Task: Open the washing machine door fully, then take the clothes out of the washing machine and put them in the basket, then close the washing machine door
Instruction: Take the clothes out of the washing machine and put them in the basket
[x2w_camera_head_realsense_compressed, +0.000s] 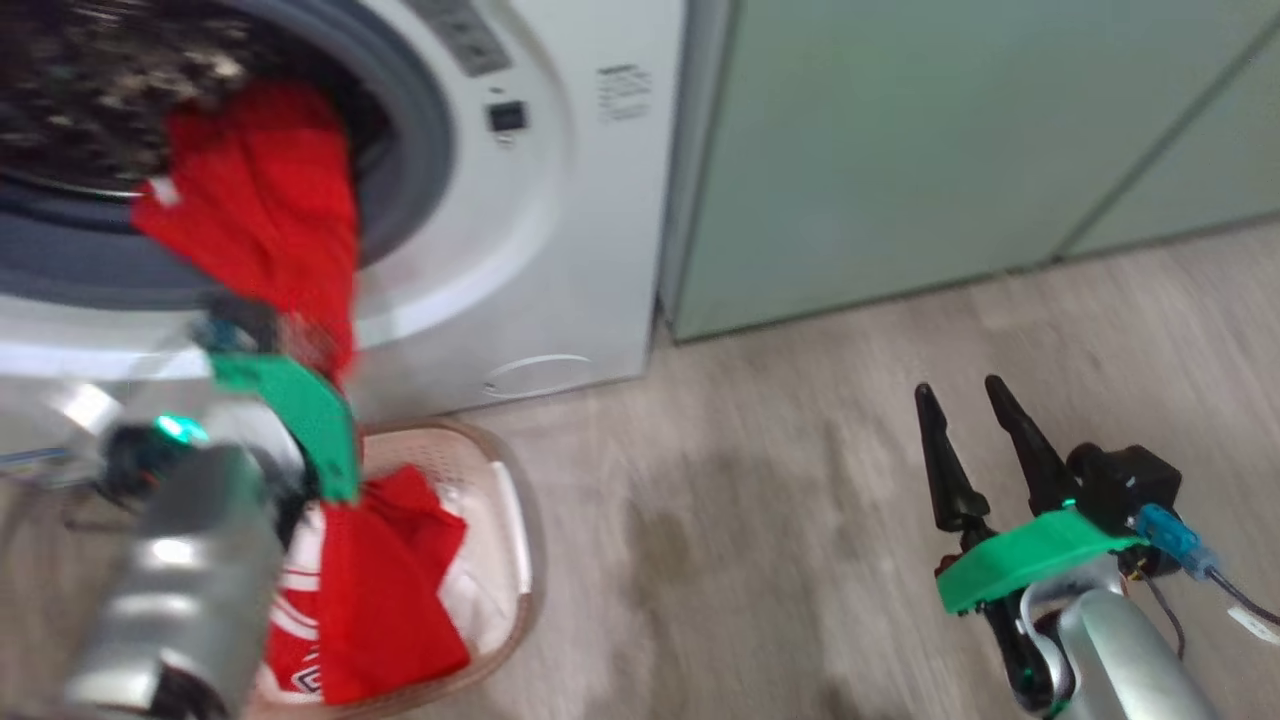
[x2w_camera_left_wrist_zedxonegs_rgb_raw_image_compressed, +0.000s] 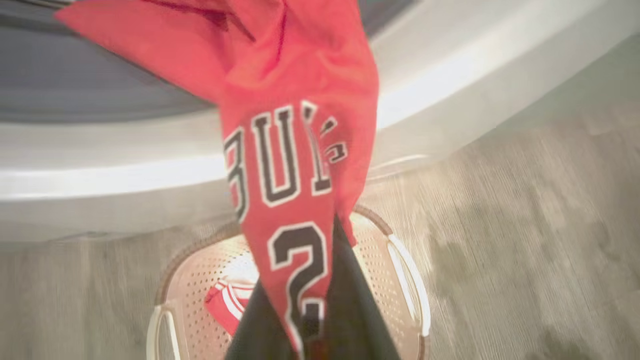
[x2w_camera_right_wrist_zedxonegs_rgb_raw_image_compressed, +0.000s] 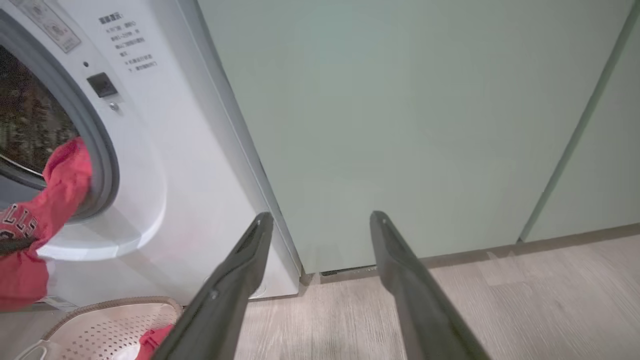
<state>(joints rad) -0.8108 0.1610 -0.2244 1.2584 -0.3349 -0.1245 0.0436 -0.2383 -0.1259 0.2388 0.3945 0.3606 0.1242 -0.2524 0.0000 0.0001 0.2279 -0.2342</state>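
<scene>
At the washer (x2w_camera_head_realsense_compressed: 540, 250) mouth, the left claw (x2w_camera_left_wrist_zedxonegs_rgb_raw_image_compressed: 307, 320) is clamped on a red jersey (x2w_camera_left_wrist_zedxonegs_rgb_raw_image_compressed: 295, 150), its dark fingers (x2w_camera_left_wrist_zedxonegs_rgb_raw_image_compressed: 355, 300) pinching the cloth's lower end. The jersey trails out of the drum over the grey gasket (x2w_camera_head_realsense_compressed: 420, 150) and hangs down the white front, above the basket (x2w_camera_head_realsense_compressed: 515, 520) on the floor (x2w_camera_head_realsense_compressed: 800, 500). Black, white-edged letters read "BUL", the rest lost in a fold, with a "2" beneath. More red clothes (x2w_camera_head_realsense_compressed: 390, 590) with white trim lie in the basket. The right claw (x2w_camera_head_realsense_compressed: 958, 395) holds nothing, its fingers apart, over the floor well to the side and facing pale green cabinets (x2w_camera_right_wrist_zedxonegs_rgb_raw_image_compressed: 400, 125). A printed label (x2w_camera_right_wrist_zedxonegs_rgb_raw_image_compressed: 127, 42) on the washer front is too small to read.
</scene>
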